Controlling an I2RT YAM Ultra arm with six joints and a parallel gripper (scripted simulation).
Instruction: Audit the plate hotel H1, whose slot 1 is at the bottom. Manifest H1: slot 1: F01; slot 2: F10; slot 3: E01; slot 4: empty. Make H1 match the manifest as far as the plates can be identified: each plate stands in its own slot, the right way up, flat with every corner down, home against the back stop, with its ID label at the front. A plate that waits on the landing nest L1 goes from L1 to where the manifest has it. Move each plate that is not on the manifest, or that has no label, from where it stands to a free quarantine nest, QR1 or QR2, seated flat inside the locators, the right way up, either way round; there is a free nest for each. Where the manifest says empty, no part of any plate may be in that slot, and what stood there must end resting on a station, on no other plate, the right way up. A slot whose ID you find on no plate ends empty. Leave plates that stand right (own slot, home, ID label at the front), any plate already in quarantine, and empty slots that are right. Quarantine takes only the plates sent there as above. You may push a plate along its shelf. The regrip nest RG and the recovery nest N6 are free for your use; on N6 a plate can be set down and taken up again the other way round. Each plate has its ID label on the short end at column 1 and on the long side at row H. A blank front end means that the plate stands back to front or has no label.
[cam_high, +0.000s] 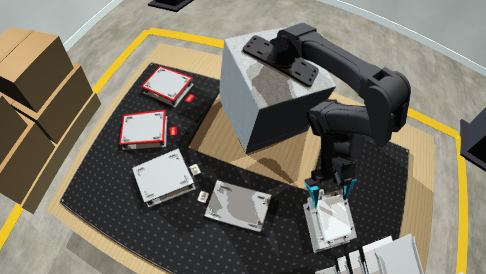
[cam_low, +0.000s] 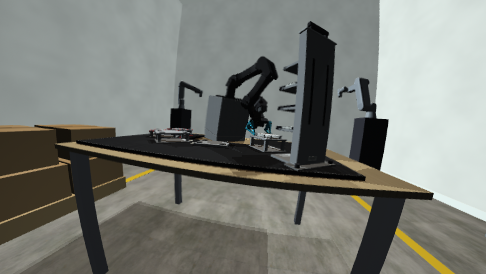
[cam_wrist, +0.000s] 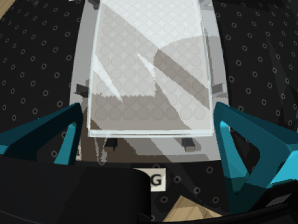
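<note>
Top view first: my gripper (cam_high: 330, 190) hangs over a white plate (cam_high: 334, 218) that sits on a grey nest (cam_high: 316, 240) at about 5 o'clock on the black mat (cam_high: 100, 200), right next to the plate hotel (cam_high: 400, 252) poking in at the bottom edge. Two red-framed quarantine nests (cam_high: 167, 83) sit at 10 o'clock and look like they carry no plate, as far as I can tell.

Exterior view: hotel tower (cam_low: 312, 95) at 3 o'clock, its shelves sticking out toward the arm. I can't tell from here which slots are filled.

Wrist view: teal fingers spread as wide as they go, one on each long side of the plate, touching nothing, so I'm holding nothing. A small tag at the nest's far corner is too blurry to read, but the one near the camera shows a G.

My guess is I'm at the pick-up step. Next move needs a straight drop so the fingers straddle the long sides, then a close. I still can't see an ID label, so where it goes is open.
</note>
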